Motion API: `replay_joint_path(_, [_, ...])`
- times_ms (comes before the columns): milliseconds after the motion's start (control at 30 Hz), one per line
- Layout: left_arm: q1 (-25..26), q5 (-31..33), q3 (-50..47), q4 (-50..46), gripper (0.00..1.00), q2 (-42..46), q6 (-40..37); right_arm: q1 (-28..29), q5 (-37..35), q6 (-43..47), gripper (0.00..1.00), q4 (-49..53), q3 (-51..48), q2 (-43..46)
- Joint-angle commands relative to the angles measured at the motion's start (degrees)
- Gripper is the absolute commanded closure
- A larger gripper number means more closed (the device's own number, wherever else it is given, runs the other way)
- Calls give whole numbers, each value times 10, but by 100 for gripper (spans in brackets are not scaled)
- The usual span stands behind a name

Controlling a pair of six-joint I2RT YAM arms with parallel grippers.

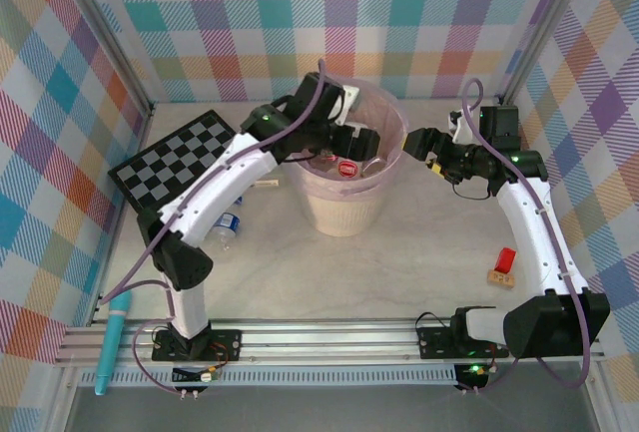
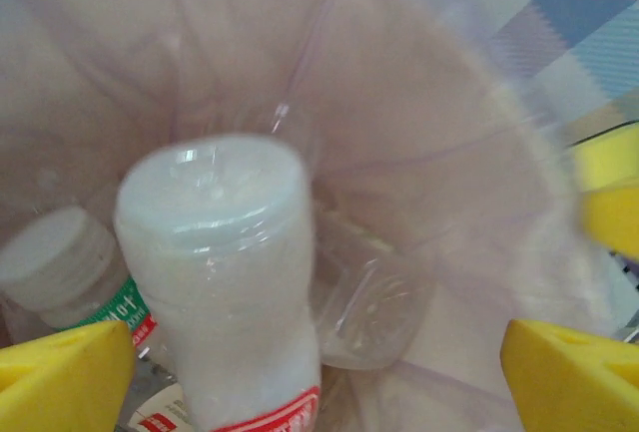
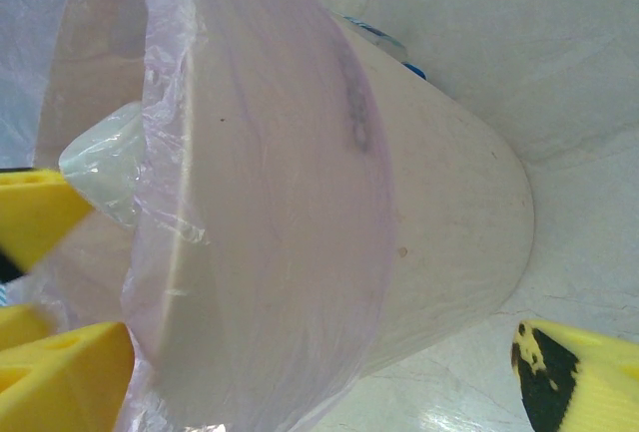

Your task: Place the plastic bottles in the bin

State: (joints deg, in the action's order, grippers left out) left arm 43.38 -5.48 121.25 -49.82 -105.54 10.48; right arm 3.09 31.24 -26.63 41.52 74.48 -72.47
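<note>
Counted from above: one bin [image 1: 344, 208] upright at mid-table with its pink liner folded over the rim, one checkerboard [image 1: 180, 158] far left, one red block [image 1: 505, 258] near right, one teal pen [image 1: 112, 347] near left.

Four plastic bottles made out: three inside the bin, one outside.
- Upright bottle [image 2: 215, 282]: in the bin, long axis close to vertical, white end facing up toward the left wrist camera, red-edged label lower down.
- White-capped bottle [image 2: 60, 262]: just left of it, tilted with cap uppermost, green and red label below.
- Clear bottle [image 2: 369, 307]: low against the liner on the right; direction not readable.
- Table bottle [image 1: 228, 229]: on its side left of the bin, under the left arm, long axis roughly near to far, blue on it; cap end not readable.

Left gripper [image 1: 365, 145]: over the bin mouth, yellow fingers [image 2: 60, 372] spread wide, upright bottle between them, close to the left one and well clear of the right.

Right gripper [image 1: 411, 143]: just beside the bin's right rim, likewise spread wide, clasping nothing, bin wall ahead of it.
</note>
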Motion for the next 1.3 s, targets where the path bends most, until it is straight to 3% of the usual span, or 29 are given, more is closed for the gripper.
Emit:
replay_joint_path(0, [1, 9, 47, -30, 3, 36, -34, 3, 16, -7, 3, -9, 9, 8])
replay_joint_path(233, [-54, 16, -16, -24, 2, 157, -28, 3, 9, -3, 3, -6, 9, 9])
replay_joint_path(533, [-294, 12, -277, -43, 5, 331, -7, 3, 14, -3, 3, -9, 5, 19])
replay_joint_path(733, [-444, -6, -478, 1, 7, 351, 18, 3, 13, 0, 3, -3, 6, 19])
replay_joint_path(933, [-464, 29, -608, 86, 11, 307, 53, 3, 16, -1, 3, -6, 6, 19])
replay_joint_path(1267, [-465, 58, -673, 162, 17, 239, 110, 3, 15, 0, 3, -3, 3, 22])
